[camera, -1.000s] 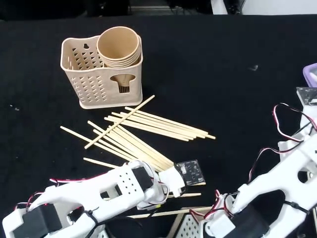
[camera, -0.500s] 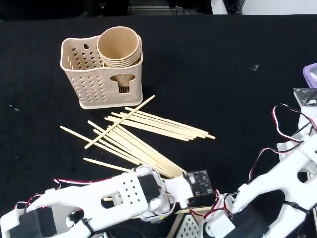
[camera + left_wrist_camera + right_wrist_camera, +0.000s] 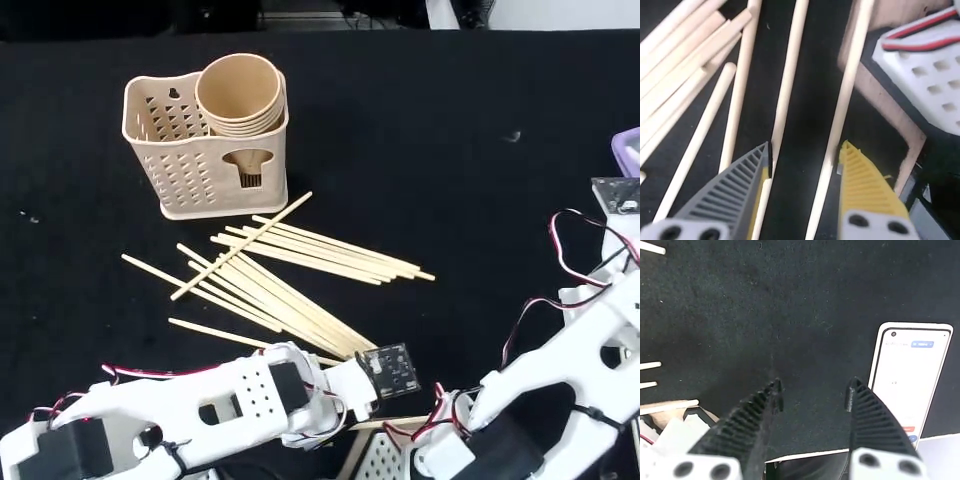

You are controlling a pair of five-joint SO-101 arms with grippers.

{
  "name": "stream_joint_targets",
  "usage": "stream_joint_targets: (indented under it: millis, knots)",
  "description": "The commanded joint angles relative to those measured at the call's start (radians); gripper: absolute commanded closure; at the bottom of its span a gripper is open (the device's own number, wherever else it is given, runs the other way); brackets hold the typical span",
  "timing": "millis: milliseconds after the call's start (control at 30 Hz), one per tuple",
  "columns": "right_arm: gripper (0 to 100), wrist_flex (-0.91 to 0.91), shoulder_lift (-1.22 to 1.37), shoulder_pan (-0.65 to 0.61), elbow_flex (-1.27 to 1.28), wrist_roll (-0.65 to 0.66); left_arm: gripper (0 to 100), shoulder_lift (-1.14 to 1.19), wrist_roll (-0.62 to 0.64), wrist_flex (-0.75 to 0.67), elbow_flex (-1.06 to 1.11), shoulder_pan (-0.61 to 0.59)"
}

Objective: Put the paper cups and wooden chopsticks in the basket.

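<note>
Since a second ago, the left gripper (image 3: pixel 805 150) has edged across the chopsticks (image 3: pixel 787 90). Its jaws are parted and empty, a stick by each fingertip, both lying lengthwise straight ahead. The right gripper (image 3: pixel 812 390), also parted and empty, sits farther from them.

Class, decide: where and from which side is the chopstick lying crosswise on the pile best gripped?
Probably near the middle of the crosswise chopstick, from straight above, closing across its thin shaft: it lies flat atop the other chopsticks, uncovered, so it should lift level.
</note>
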Motion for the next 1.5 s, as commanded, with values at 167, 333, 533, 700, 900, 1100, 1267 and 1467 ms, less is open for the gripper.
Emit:
stream_joint_targets:
  millis: [167, 333, 533, 700, 900, 1100, 1267, 1467]
  knots:
    - [78.3, 0.006, -0.025, 0.015, -0.007, 0.012, 78, 0.000, -0.029, -0.012, 0.004, -0.082]
    - [78.3, 0.006, -0.025, 0.015, -0.007, 0.012, 80, 0.000, -0.040, -0.008, 0.022, -0.081]
    - [78.3, 0.006, -0.025, 0.015, -0.007, 0.012, 92, -0.002, -0.041, -0.003, 0.028, -0.067]
    - [78.3, 0.005, -0.025, 0.015, -0.008, 0.012, 92, -0.011, -0.035, 0.025, 0.030, 0.010]
    - [78.3, 0.005, -0.025, 0.015, -0.007, 0.012, 97, -0.012, -0.043, 0.114, -0.012, -0.005]
    - [78.3, 0.006, -0.025, 0.015, -0.010, 0.012, 97, -0.012, -0.112, 0.236, -0.071, -0.104]
    - [78.3, 0.006, -0.025, 0.015, -0.007, 0.012, 97, -0.012, -0.138, 0.216, -0.077, -0.154]
    - [78.3, 0.006, -0.025, 0.015, -0.007, 0.012, 97, -0.012, -0.158, 0.161, -0.082, -0.173]
